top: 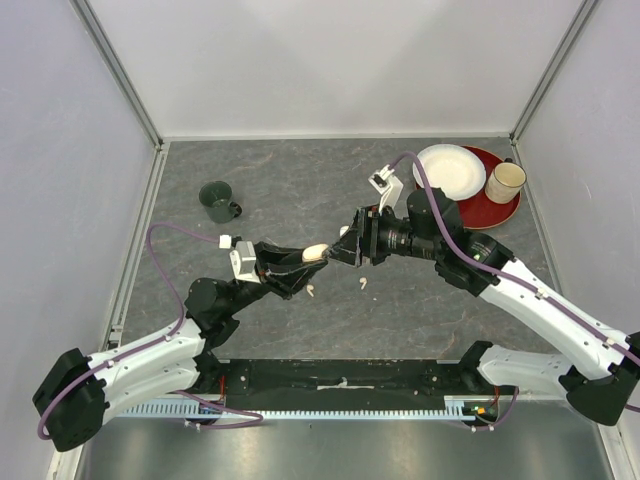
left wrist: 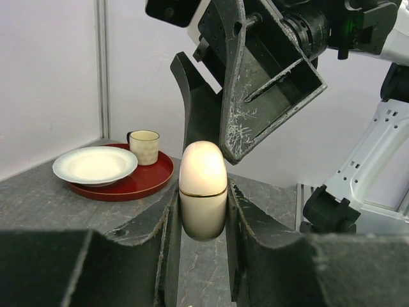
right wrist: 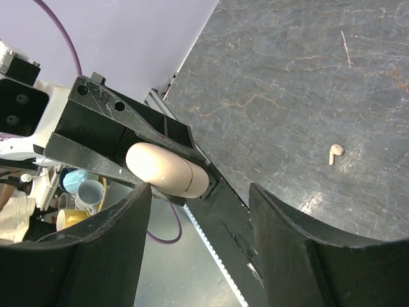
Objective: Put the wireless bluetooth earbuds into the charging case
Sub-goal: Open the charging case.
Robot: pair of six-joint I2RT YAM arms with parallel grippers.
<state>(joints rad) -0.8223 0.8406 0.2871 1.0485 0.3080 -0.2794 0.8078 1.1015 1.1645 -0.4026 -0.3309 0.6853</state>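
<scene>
The charging case [left wrist: 203,185] is a cream oval capsule with a thin gold seam, lid closed, and my left gripper [left wrist: 203,208] is shut on its lower half. From above, the case [top: 315,253] hangs over the middle of the table. My right gripper [top: 344,251] stands open right at the case's top end, one finger [left wrist: 255,83] leaning over the lid. In the right wrist view the case [right wrist: 167,169] lies just beyond the tips of my right gripper [right wrist: 199,192], not between them. Two wireless bluetooth earbuds [top: 364,283] [top: 311,291] lie on the table below; one earbud [right wrist: 335,152] shows pale beige.
A dark green mug [top: 218,200] stands at the back left. At the back right a red tray [top: 500,210] carries a white plate [top: 449,170] and a beige cup [top: 505,182]. White walls enclose the table on three sides.
</scene>
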